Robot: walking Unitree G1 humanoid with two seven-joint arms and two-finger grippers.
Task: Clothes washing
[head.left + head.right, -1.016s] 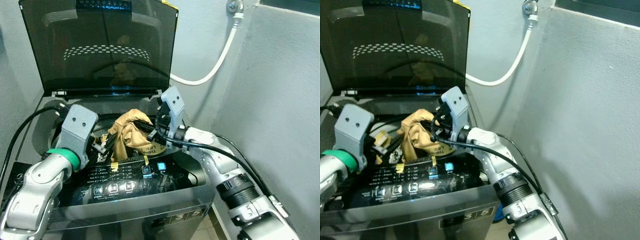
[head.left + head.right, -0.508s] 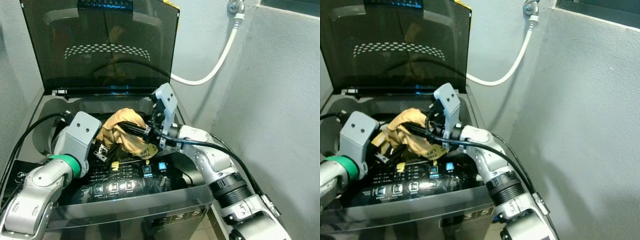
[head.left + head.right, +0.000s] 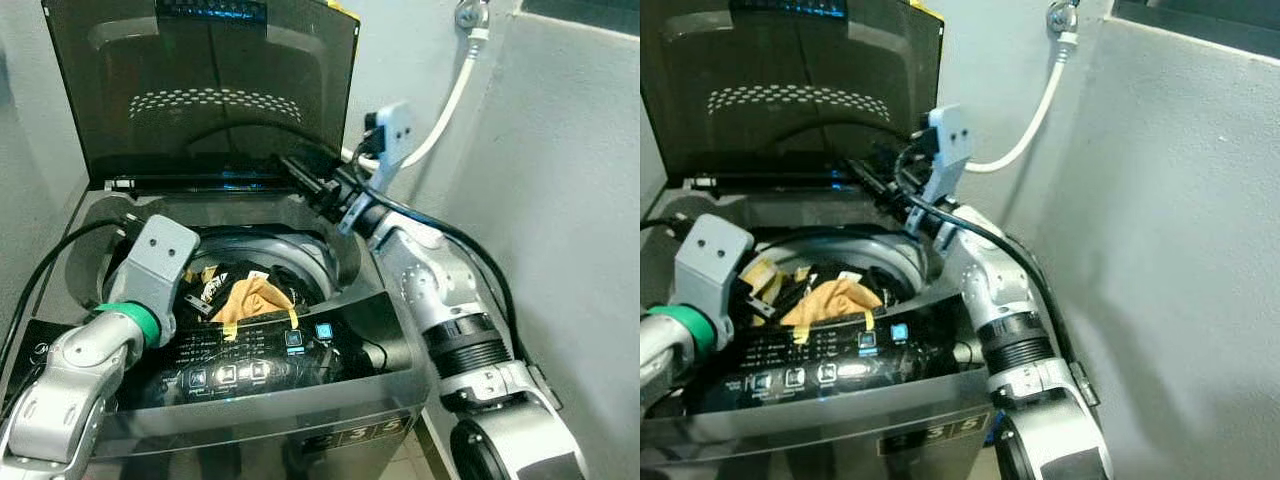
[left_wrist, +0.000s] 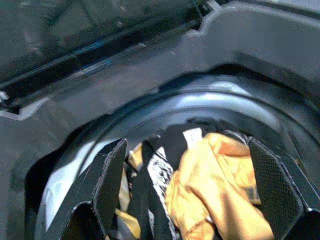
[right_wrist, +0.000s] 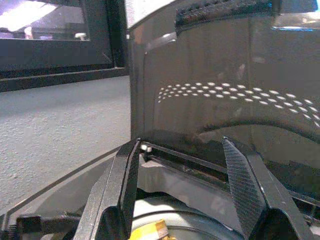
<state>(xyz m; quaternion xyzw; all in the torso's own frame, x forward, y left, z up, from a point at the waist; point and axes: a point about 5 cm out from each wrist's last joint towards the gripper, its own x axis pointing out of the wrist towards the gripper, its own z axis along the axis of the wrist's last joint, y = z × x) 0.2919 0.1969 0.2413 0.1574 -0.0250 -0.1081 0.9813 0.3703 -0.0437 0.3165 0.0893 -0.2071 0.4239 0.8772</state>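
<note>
A tan-yellow garment (image 3: pixel 250 298) lies in the drum of the top-loading washer (image 3: pixel 330 258), among dark and patterned clothes (image 4: pixel 155 170). The smoky lid (image 3: pixel 200 90) stands upright. My left gripper (image 4: pixel 186 145) hangs open over the drum's left side, just above the clothes, with the tan garment (image 4: pixel 215 185) lying below its fingers. My right gripper (image 3: pixel 298 170) is raised at the back right of the washer, by the lid's hinge. In the right wrist view its fingers (image 5: pixel 125 175) are spread, so this gripper (image 5: pixel 180 142) is open and holds nothing.
The lit control panel (image 3: pixel 260 365) runs along the washer's front edge. A white hose (image 3: pixel 440 110) loops down the wall behind the lid. A grey wall (image 3: pixel 560 220) stands close on the right. My left arm's cable (image 3: pixel 40 270) crosses the washer's left side.
My right gripper let go of the tan garment, which dropped into the drum. The right arm then swung up and back to the lid's hinge. The left gripper stayed at the drum.
</note>
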